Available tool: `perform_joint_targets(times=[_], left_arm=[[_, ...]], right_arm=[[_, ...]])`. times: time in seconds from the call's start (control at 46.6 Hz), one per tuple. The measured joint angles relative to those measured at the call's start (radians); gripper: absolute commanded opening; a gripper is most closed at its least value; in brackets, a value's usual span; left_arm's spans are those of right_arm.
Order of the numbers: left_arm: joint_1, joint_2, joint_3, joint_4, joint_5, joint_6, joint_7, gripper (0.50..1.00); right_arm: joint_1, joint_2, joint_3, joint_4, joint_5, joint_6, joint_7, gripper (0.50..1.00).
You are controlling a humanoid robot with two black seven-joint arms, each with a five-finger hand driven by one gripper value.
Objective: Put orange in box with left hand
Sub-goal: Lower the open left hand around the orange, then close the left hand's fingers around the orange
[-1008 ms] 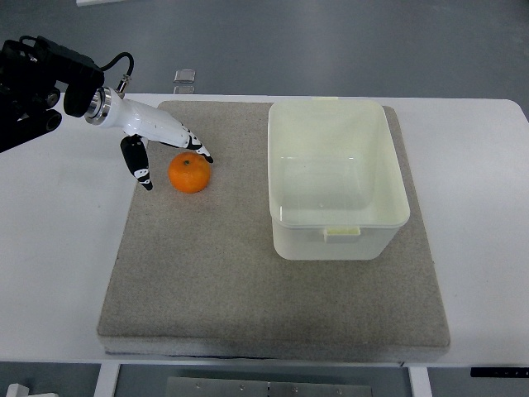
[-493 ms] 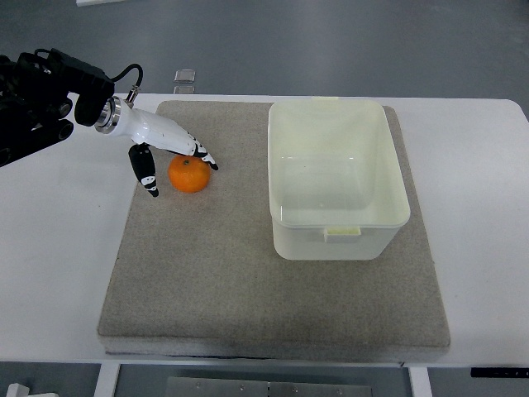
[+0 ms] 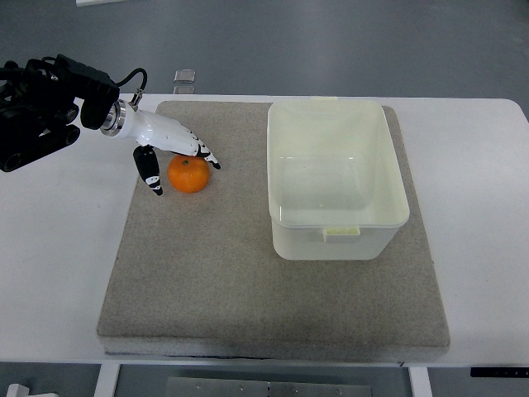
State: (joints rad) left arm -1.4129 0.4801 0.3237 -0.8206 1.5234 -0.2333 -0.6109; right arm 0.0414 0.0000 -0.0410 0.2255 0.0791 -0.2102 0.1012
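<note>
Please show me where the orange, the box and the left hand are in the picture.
orange (image 3: 189, 174), top view, middle of its peel.
box (image 3: 283, 227), top view, near-left rim.
left hand (image 3: 171, 154), top view, between thumb and fingers, over the orange.

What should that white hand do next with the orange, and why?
Probably close its fingers around the orange. The left hand sits spread over it, thumb on one side and fingertips on the other, but the fruit rests on the grey mat, not lifted. The box stands empty to the right.

Orange round, on mat; pale box upright, seemingly empty
</note>
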Motion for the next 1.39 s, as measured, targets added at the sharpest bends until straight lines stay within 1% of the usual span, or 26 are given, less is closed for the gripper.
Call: perform_joint_targets(times=[0.643,0.857,1.158,1.308,1.393], left_arm=[[0.001,-0.002,-0.001,0.002,0.034,0.002,0.000,0.994],[0.007,-0.024,-0.001,0.021,0.035,0.028,0.000,0.992],[0.032,-0.040,-0.001,0.053,0.030,0.031,0.000,0.988],[0.032,-0.043,-0.004,0.054,0.022,0.056,0.000,0.969],[0.034,-0.044,-0.007,0.054,0.016,0.084,0.000,0.930]], right_arm=[[0.000,0.000,0.000,0.000,0.000,0.000,0.000,0.944],[0.000,0.000,0.000,0.000,0.000,0.000,0.000,0.944],[0.000,0.000,0.000,0.000,0.000,0.000,0.000,0.944],[0.000,0.000,0.000,0.000,0.000,0.000,0.000,0.944],[0.000,0.000,0.000,0.000,0.000,0.000,0.000,0.944]])
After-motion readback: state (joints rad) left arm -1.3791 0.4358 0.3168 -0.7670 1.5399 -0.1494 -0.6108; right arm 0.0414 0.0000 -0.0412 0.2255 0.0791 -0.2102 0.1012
